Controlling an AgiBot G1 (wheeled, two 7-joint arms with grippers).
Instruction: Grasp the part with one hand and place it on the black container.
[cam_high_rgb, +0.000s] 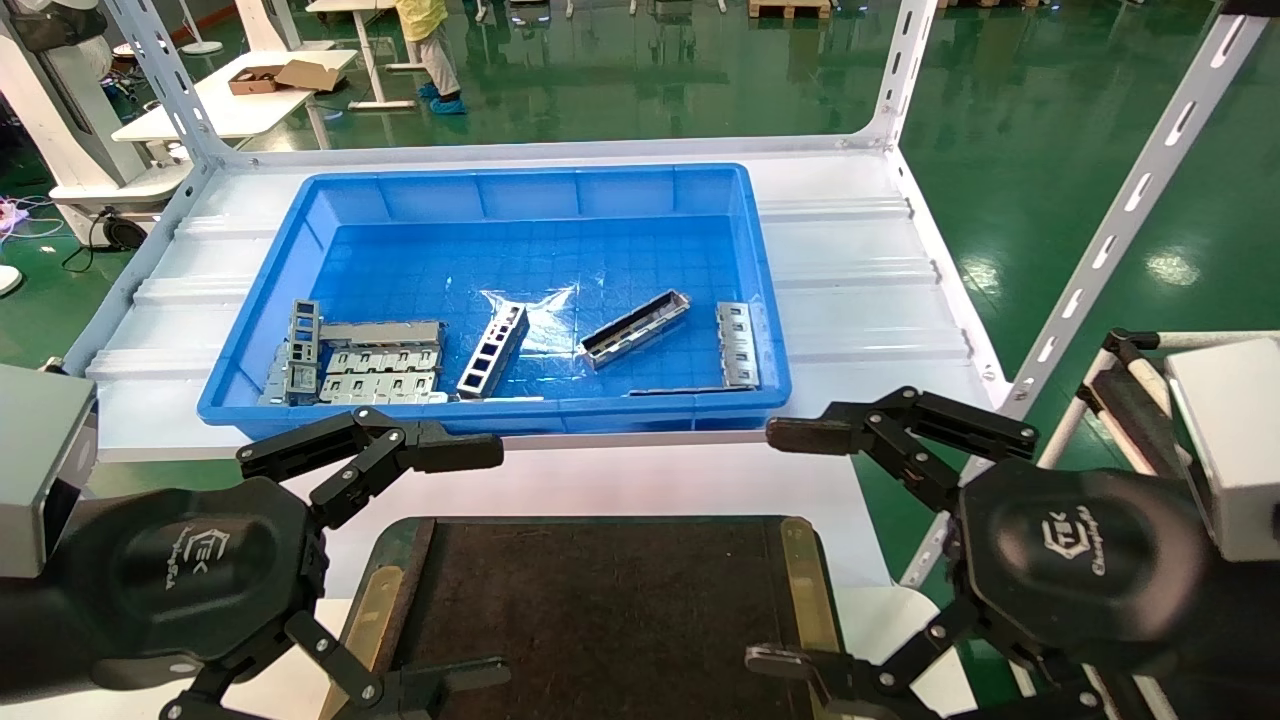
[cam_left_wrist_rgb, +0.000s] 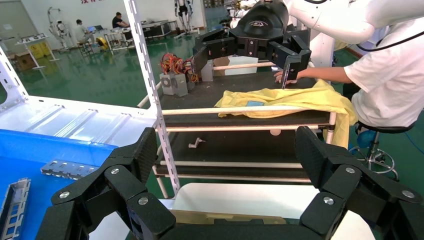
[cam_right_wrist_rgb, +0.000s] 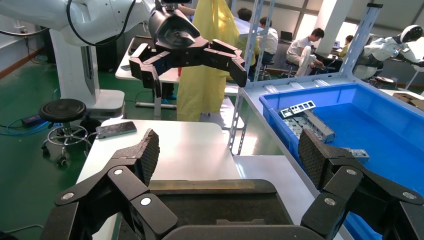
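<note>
Hovering both claws spread wide and empty near the black container (cam_high_rgb: 600, 610): left claw (cam_high_rgb: 480, 560) at its left edge, right claw (cam_high_rgb: 790, 545) at its right. We see the part (cam_high_rgb: 634, 329) lying aslant on the blue bin (cam_high_rgb: 250, 300) floor, beyond the container, approx mid-bin, apart from other metal pcs. Looks stiff, light, prob slick metal; we'd pinch across its long walls at mid-length, w/ the right claw.
</note>
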